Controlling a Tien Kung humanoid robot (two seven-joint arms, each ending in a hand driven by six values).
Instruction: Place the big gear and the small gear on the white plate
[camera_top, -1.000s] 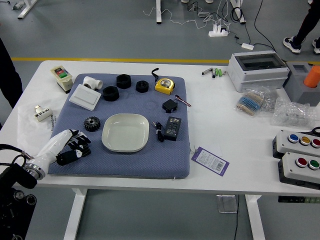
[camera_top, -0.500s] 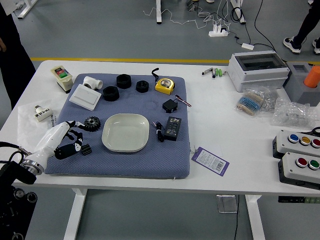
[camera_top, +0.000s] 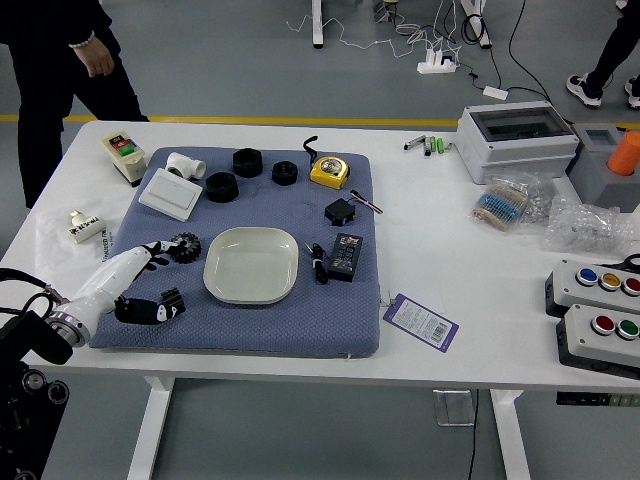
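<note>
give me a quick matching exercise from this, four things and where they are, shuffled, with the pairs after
1 plate
2 tape measure
3 tag
4 power strip

a on the floor, past the table
b in the mat's far right corner
c near the middle of the mat
d on the table, just right of the mat

Pairs: 1-c, 2-b, 3-d, 4-a

You're on one head cam, mounted high on the robot's side, facing forward and angled down over the white table (camera_top: 430, 210). Wide framing, set well back: you get near and far table edges plus floor (camera_top: 250, 90) past both. White plate (camera_top: 250, 265) lands left of center; button boxes (camera_top: 590, 345) reach your right border.
</note>
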